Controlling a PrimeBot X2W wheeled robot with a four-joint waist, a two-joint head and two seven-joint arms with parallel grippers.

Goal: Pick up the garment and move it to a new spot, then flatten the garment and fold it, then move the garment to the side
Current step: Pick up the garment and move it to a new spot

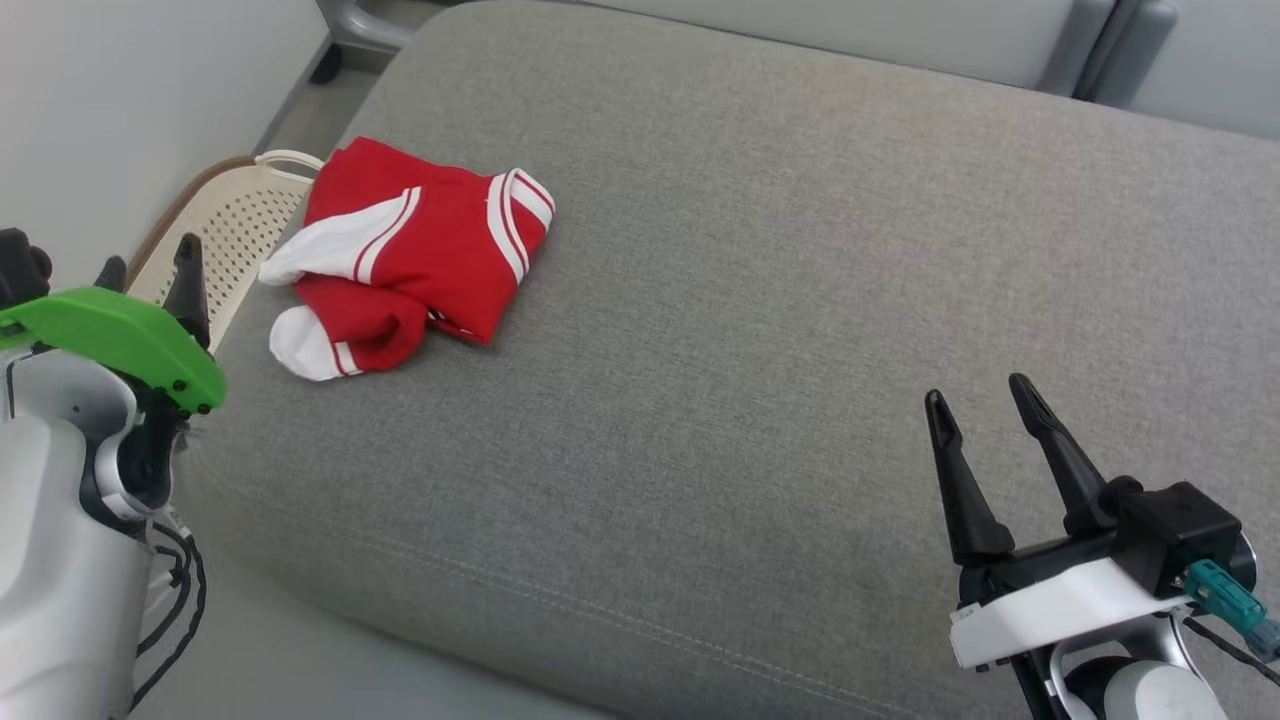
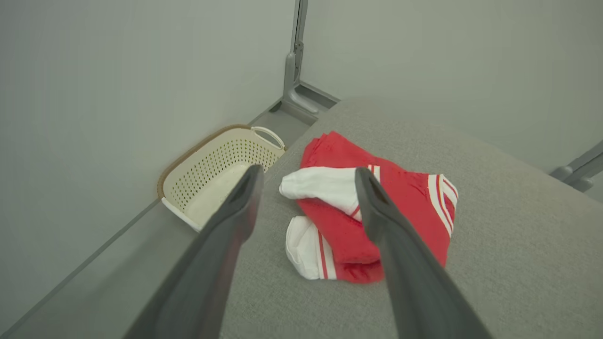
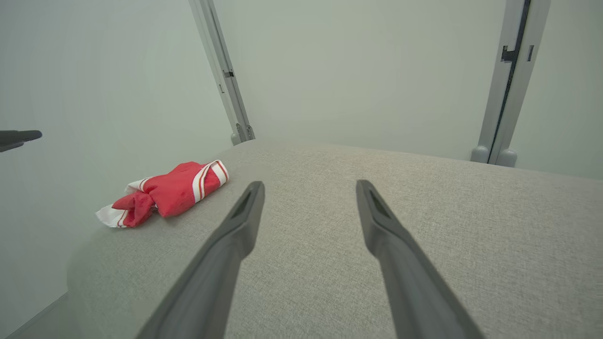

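My left gripper (image 1: 150, 262) and right gripper (image 1: 978, 395) both hang with fingers apart and empty, so I want the left pinching thick folds of the garment (image 1: 410, 255), bunched at the cushion (image 1: 700, 350) edge by the basket (image 1: 235, 215).

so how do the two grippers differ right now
The left gripper has a green cover and sits at the edge of the cushion, close to the garment and basket; the right gripper has a white cover and hovers over bare cushion, far from the garment. Both are open and empty.
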